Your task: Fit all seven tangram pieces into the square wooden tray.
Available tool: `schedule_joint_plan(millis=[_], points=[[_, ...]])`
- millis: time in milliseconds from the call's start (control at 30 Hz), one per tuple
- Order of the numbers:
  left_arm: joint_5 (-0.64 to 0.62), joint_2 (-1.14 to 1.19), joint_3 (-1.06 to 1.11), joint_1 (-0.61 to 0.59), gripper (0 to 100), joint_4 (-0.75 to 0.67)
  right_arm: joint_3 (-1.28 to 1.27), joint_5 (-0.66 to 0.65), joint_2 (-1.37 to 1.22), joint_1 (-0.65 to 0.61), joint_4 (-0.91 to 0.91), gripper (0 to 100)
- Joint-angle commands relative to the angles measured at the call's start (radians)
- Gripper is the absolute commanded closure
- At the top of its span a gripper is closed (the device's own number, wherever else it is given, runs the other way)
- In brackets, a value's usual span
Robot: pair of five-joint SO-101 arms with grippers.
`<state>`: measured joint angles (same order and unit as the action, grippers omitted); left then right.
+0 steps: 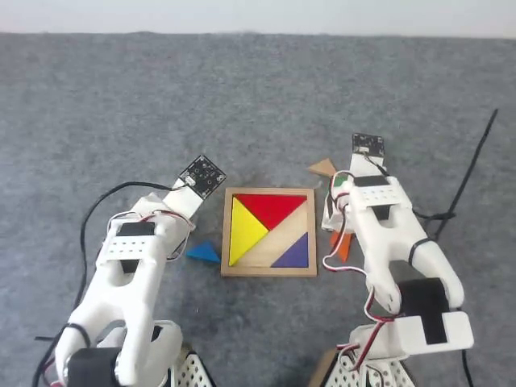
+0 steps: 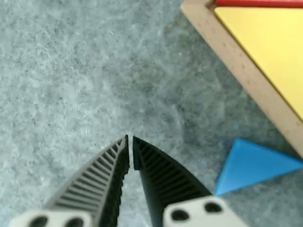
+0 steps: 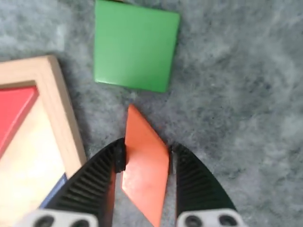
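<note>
The right gripper [image 3: 146,150] held its jaws against both long edges of the orange parallelogram [image 3: 144,179], apparently pinching it flat on the grey carpet [image 3: 246,94], ready for lifting into the wooden tray [image 3: 64,111] beside it. The green square [image 3: 135,45] lay just beyond. The left gripper [image 2: 130,142], closed and empty, hung near the blue triangle [image 2: 253,163].

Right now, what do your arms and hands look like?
The left arm and right arm are white shells with black motors and looped red, white and black wires. The left hand and right hand have black ribbed, tapered fingers on white bases.
</note>
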<state>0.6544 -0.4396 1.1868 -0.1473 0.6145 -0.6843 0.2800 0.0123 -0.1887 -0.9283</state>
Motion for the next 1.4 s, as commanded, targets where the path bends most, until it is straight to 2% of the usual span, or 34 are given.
schedule_joint_plan(millis=[0,367,567,767,1000,1067,1233,1367], points=[[-0.003,-0.038,-0.005,-0.005,99,-0.017,0.107,-0.017,0.007,-0.002,-0.093,97.9],[-0.003,-0.038,-0.005,-0.006,99,-0.017,0.186,-0.061,0.008,-0.018,-0.189,98.1],[-0.003,-0.038,-0.005,-0.006,99,-0.017,0.313,-0.149,-0.001,-0.133,-0.297,97.9],[-0.003,-0.038,-0.005,-0.009,99,-0.017,0.321,-0.166,-0.044,-0.257,-0.271,97.9],[-0.003,-0.038,-0.005,-0.011,99,-0.017,0.325,-0.21,-0.166,-0.271,-0.168,97.6],[-0.003,-0.038,-0.005,-0.011,99,-0.017,0.348,-0.21,-0.188,-0.271,-0.174,95.3],[-0.003,-0.038,-0.005,-0.011,99,-0.017,0.385,-0.215,-0.203,-0.269,-0.219,82.0],[-0.003,-0.038,-0.005,-0.011,99,-0.017,0.388,-0.215,-0.209,-0.271,-0.217,81.6]])
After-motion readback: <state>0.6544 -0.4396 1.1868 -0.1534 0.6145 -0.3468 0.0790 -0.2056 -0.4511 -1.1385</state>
